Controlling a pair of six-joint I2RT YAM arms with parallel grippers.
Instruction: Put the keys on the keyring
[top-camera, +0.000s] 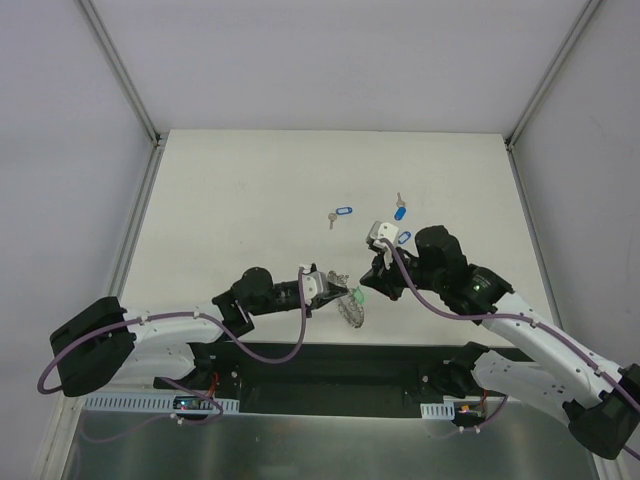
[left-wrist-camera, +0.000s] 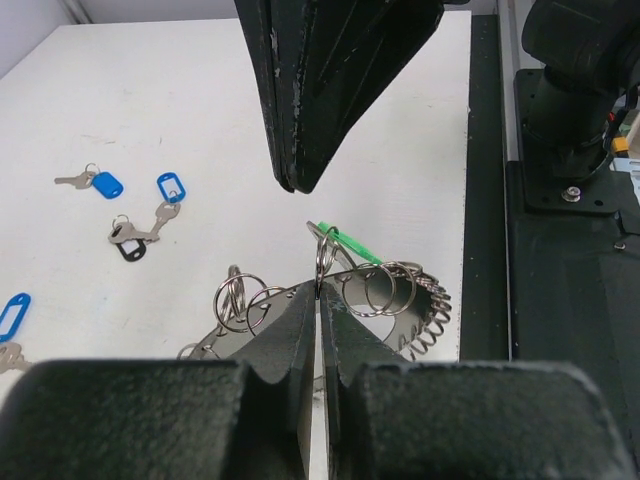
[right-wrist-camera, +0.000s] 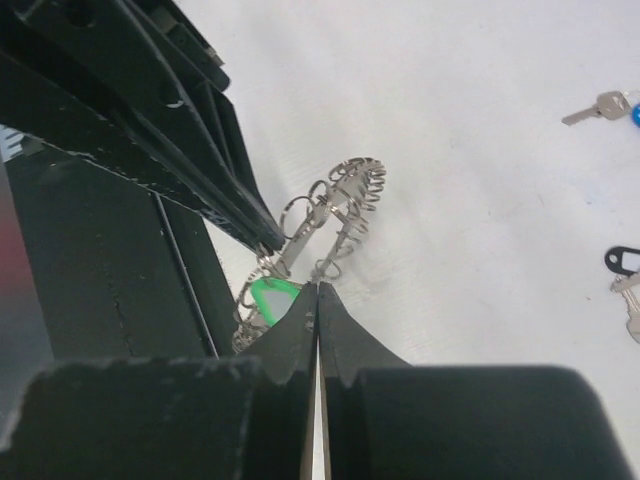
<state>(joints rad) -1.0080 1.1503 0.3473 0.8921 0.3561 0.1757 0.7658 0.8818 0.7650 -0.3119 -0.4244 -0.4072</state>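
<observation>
Keyring (top-camera: 352, 308) lies near the front edge of the white table (top-camera: 250, 190) in the top view, and both arms meet over it. Three blue keys (top-camera: 343, 213) lie farther back, apart from it.

From the left wrist, the left gripper (left-wrist-camera: 318, 296) is pinched tight on the keyring's rim. A green tag (left-wrist-camera: 345, 243) sits at the ring.

From the right wrist, the right gripper (right-wrist-camera: 317, 292) is squeezed closed right at the keyring. I cannot tell if it holds anything.

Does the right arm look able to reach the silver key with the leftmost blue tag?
Probably yes: the silver blue-tagged key lies on bare table beyond the right gripper, unobstructed; its shut jaws must open.
</observation>
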